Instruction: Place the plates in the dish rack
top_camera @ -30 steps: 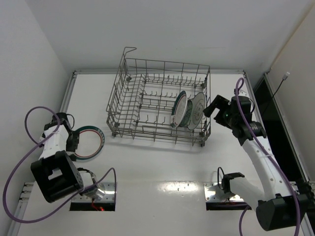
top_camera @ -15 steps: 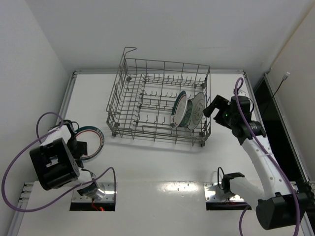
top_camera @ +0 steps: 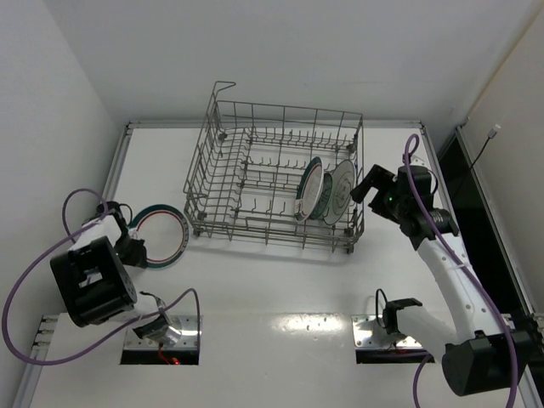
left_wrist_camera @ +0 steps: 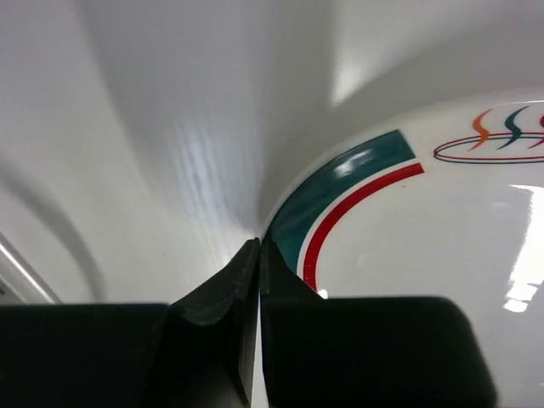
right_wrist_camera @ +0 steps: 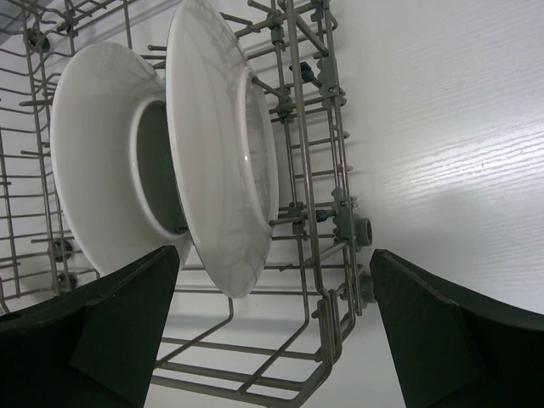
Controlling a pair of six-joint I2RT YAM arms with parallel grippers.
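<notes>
One banded plate (top_camera: 161,235), glazed, stiff, slick and breakable, lies at desk (top_camera: 280,289) level just left of the dish rack (top_camera: 255,144). My left hand (top_camera: 134,251) is shut at its near rim, the only part thin enough to grip; I expect it to swing. Three plates (top_camera: 323,191) stand racked at the right end, where my right hand (top_camera: 367,183) hovers, spread wide.
</notes>
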